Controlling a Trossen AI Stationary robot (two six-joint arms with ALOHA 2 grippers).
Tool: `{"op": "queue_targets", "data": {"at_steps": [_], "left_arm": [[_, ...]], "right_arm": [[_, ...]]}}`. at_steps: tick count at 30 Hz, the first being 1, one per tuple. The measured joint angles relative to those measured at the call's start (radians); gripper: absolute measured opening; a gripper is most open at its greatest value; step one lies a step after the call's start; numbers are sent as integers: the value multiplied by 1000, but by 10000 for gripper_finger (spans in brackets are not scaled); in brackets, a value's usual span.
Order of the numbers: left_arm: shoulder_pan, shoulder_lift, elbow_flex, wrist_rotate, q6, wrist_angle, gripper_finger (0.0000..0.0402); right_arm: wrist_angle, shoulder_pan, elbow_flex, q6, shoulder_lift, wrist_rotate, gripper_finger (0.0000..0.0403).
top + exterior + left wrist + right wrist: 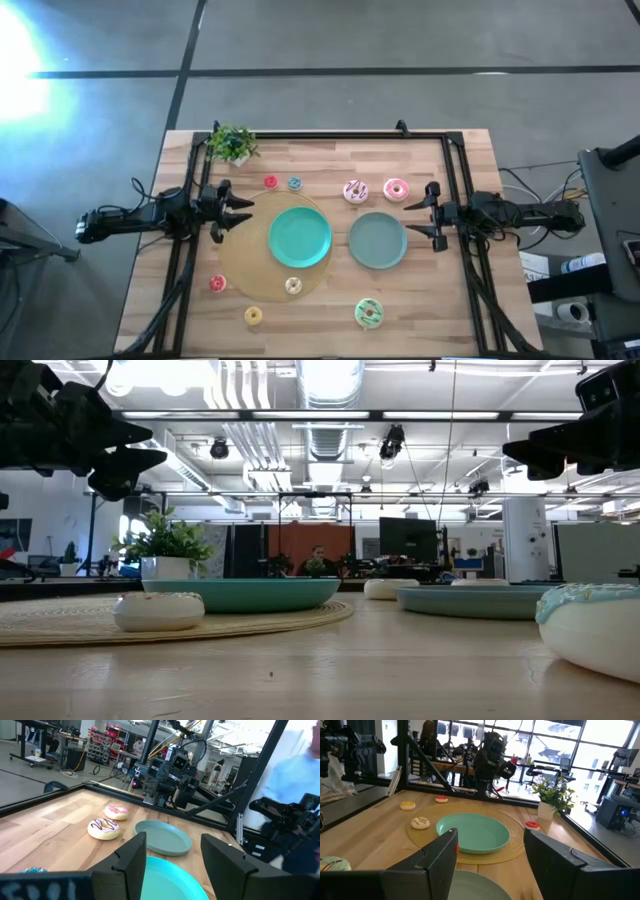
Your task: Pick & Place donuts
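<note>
Both grippers hover above the table, open and holding nothing. My left gripper (pixel 238 212) is at the left edge of the woven mat; my right gripper (pixel 428 216) is just right of the grey-green plate (pixel 377 241). The purple-striped donut (pixel 355 191) and pink donut (pixel 396 189) lie flat behind that plate. The green donut (pixel 369 313) lies near the near edge. Tiny donuts lie around the teal plate (pixel 300 237): red (pixel 270 182), blue (pixel 295 183), another red (pixel 217 283), cream (pixel 293 286) on the mat, yellow (pixel 253 316).
A round woven mat (pixel 245 262) lies under the teal plate. A small potted plant (pixel 232 143) stands at the far left corner. A dark frame (pixel 330 136) runs along the far edge and down both sides. People show in the room beyond.
</note>
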Motion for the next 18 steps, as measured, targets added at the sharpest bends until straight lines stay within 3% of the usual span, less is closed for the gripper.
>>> {"op": "queue_targets", "data": {"at_steps": [13, 15, 18], "left_arm": [[0, 0, 0, 0, 0, 0, 163], [0, 0, 0, 0, 0, 0, 163], [0, 0, 0, 0, 0, 0, 163]], "right_arm": [[3, 0, 0, 15, 0, 0, 221], [4, 2, 0, 136, 0, -1, 221], [1, 2, 0, 525, 0, -3, 221]]}}
